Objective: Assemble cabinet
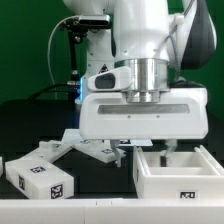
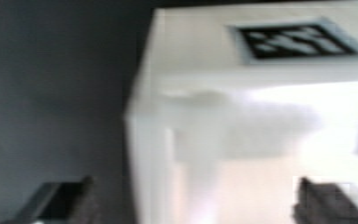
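The cabinet body [image 1: 180, 175] is an open white box with a small tag on its front, at the exterior view's right. In the wrist view it fills the right two thirds of the frame as a blurred white block [image 2: 247, 110] with a tag near one corner. My gripper [image 1: 145, 153] hangs over the box's left wall, one finger outside it and one over its hollow. In the wrist view my gripper [image 2: 194, 202] is wide open, with the dark fingertips [image 2: 55, 200] clear of the white block between them. A second white cabinet piece [image 1: 40, 172] with tags lies at the exterior view's left.
A flat white tagged sheet, apparently the marker board [image 1: 92, 148], lies on the dark table behind the loose piece. The arm's broad white hand body [image 1: 145, 110] hides the table's middle. A dark stand with cables [image 1: 75, 40] rises at the back left.
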Controlling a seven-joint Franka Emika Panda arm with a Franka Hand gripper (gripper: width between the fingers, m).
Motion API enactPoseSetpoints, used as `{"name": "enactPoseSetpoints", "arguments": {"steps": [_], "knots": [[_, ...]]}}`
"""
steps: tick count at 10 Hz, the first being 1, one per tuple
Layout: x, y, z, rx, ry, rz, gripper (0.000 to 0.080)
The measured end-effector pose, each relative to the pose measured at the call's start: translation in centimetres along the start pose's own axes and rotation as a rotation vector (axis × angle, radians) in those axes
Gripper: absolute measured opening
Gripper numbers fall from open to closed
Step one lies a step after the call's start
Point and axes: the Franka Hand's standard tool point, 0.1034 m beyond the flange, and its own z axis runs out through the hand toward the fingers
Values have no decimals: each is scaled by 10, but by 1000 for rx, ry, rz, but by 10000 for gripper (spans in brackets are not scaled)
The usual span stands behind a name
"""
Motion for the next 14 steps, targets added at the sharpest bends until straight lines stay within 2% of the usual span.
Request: {"name": "enactPoseSetpoints", "arguments": {"steps": [1, 2, 4, 5, 8, 9, 11, 12, 14], "knots": [[1, -3, -14, 10, -2, 0, 725], [0, -4, -32, 22, -7, 1, 780], [-14, -3, -59, 36, -22, -12, 795], [-21, -2, -68, 51, -68, -7, 795], [-20, -1, -66, 48, -59, -18, 796], [-23, 3, -63, 43, -53, -31, 796], [-49, 22, -53, 26, -87, -52, 796], [-57, 31, -51, 23, -95, -166, 796], [-61, 35, -50, 24, -105, -297, 796]]}}
